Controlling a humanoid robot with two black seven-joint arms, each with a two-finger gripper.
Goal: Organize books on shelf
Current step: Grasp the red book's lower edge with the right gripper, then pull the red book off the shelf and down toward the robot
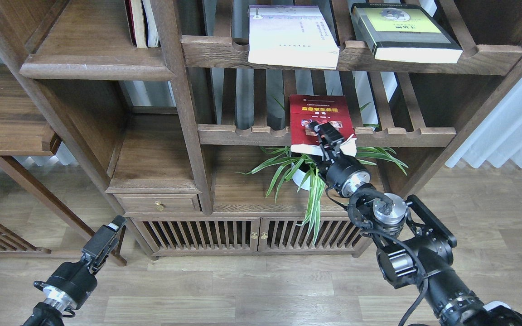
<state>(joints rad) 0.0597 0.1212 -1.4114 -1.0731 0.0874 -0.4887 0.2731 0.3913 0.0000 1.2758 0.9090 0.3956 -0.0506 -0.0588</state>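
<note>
The red book (316, 110) lies flat on the middle slatted rack, its front edge hanging over the rail. My right gripper (330, 137) is at that front edge, one finger over the cover; the grip is not clear. The pale white-lavender book (288, 36) and the thick yellow-green book (401, 31) lie flat on the upper slatted rack. The solid-board shelf (93, 70) is at the upper left. My left gripper (117, 225) hangs low at the left, away from everything; its fingers cannot be told apart.
Two books (141, 22) stand upright on the solid shelf. A spider plant (311, 181) sits under the red book, around my right wrist. Below are a cabinet with slatted doors (224, 233) and a small drawer (159, 203). A white curtain (510, 122) hangs at the right.
</note>
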